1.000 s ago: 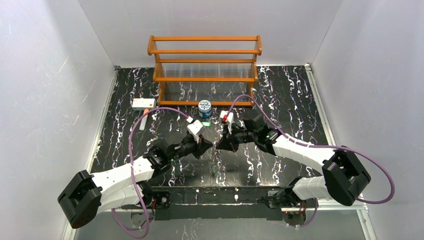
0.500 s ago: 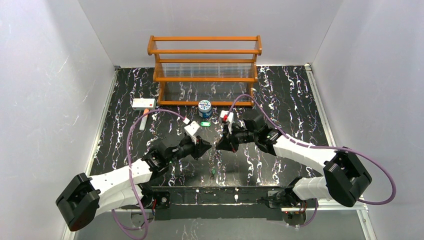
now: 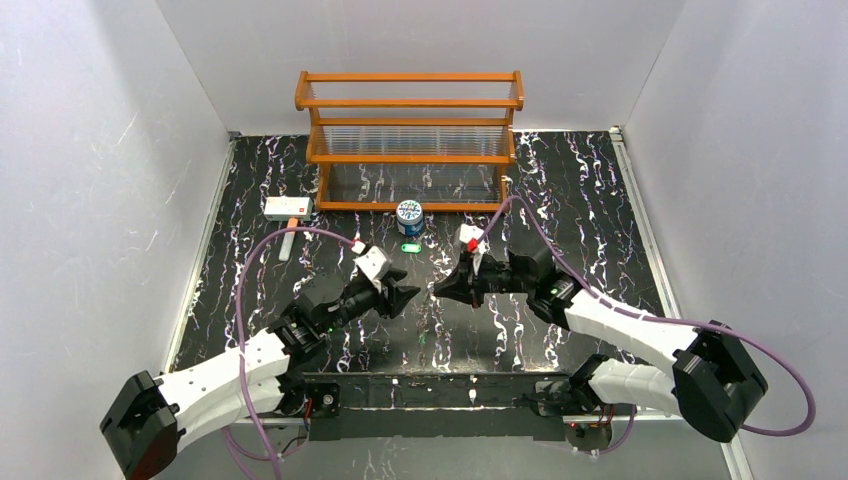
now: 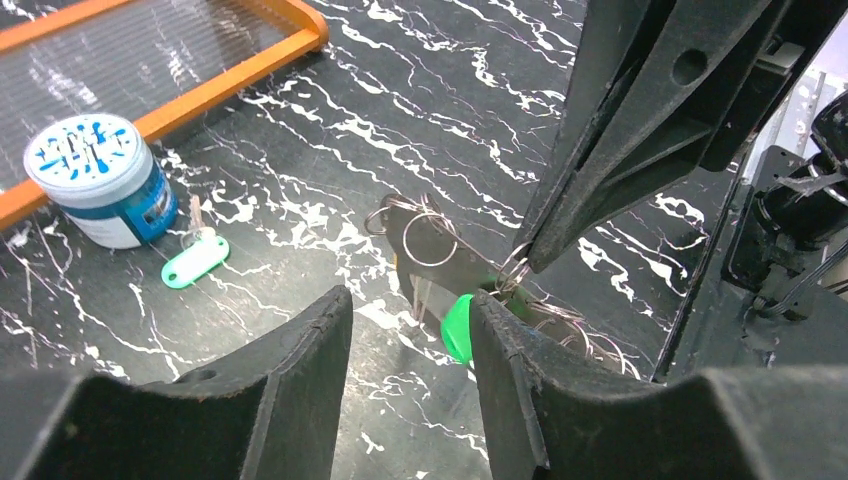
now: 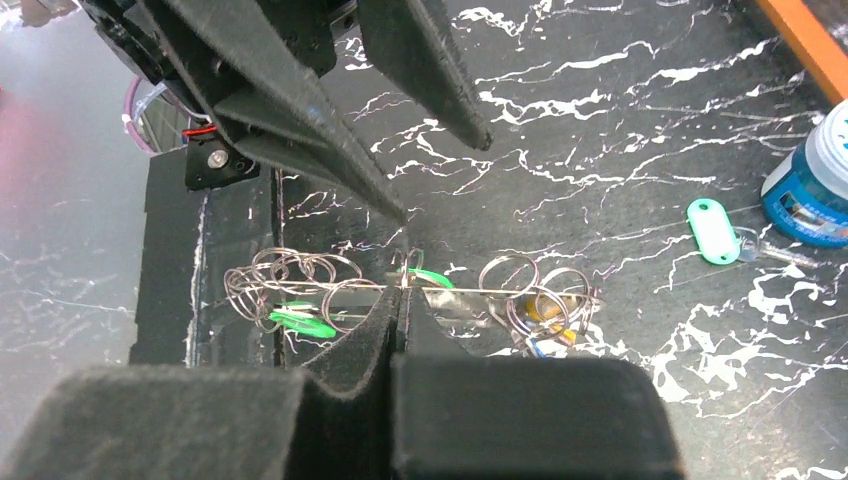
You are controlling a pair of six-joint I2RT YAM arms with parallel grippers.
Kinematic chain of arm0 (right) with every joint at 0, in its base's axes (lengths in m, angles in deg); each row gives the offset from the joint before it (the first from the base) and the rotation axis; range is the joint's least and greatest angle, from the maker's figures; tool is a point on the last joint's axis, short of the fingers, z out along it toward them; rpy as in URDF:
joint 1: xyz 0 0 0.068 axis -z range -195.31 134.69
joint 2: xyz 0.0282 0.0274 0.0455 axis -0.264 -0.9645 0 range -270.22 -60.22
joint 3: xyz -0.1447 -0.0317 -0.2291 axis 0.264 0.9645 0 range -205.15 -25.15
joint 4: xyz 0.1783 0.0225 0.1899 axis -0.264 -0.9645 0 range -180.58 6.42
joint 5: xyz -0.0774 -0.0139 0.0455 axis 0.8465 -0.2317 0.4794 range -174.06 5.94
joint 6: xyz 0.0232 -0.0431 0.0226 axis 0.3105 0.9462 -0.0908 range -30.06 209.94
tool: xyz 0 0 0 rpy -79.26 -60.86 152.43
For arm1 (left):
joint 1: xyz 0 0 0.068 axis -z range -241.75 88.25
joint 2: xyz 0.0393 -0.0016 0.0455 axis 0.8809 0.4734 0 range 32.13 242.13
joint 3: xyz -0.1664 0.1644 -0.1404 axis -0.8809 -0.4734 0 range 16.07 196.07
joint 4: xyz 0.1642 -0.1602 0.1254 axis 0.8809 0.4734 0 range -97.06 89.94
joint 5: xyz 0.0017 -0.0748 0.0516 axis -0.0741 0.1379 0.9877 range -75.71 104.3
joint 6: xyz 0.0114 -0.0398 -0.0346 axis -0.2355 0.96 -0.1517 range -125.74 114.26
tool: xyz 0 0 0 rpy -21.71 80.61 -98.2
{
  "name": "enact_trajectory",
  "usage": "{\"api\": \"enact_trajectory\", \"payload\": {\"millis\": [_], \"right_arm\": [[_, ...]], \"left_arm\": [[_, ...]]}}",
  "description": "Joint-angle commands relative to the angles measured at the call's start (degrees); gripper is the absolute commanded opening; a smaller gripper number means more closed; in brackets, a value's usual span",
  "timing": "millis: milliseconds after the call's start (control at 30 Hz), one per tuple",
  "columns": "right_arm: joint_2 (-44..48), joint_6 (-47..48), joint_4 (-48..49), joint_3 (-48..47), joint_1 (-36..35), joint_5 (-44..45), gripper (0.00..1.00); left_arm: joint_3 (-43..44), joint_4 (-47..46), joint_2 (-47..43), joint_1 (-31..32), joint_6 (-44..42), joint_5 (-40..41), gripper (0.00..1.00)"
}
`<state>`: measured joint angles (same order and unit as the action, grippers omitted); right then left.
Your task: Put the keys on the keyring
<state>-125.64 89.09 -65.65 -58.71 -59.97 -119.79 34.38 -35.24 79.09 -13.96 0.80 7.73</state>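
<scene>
One green key [image 4: 195, 262] lies on the counter [image 4: 450, 100] beside the blue can [image 4: 95, 180], ahead-left of the left tool [image 4: 410, 300], whose jaws stand apart; the right tool [image 5: 400, 295] clenches the keyring [image 5: 460, 290].

Left gripper [image 4: 410, 310]: fingers apart, nothing between. Right gripper [image 4: 527, 262]: tips pinched on ring bunch [image 4: 512, 275] with keys [image 4: 458, 325], green head showing. Can [image 4: 95, 180] and green tag [image 4: 195, 262] near the middle.

Laboratory robot cell: plain white walls [image 3: 90, 180] enclose a black marbled desk [image 3: 590, 190]; left arm [image 3: 235, 365] and right arm [image 3: 625, 325] bolted at its edge behind the jaws.
</scene>
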Motion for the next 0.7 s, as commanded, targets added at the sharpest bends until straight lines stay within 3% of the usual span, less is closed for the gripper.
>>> {"api": "enact_trajectory", "payload": {"millis": [0,300,667], "right_arm": [[2.76,4.00,12.33,3.97,-0.18,-1.52,0.01],[3.22,7.07,22.30,8.97,-0.18,-4.86,0.01],[3.43,14.28,23.13,10.17,-0.34,-11.73,0.01]], "left_arm": [[-0.31,-0.76,-1.59,-0.13,-6.14,-3.76,0.45],[-1.71,-2.31,-3.89,-0.09,-17.86,-15.46,0.41],[-2.36,-7.91,0.49,-0.07,-19.78,-23.98,0.32]]}}
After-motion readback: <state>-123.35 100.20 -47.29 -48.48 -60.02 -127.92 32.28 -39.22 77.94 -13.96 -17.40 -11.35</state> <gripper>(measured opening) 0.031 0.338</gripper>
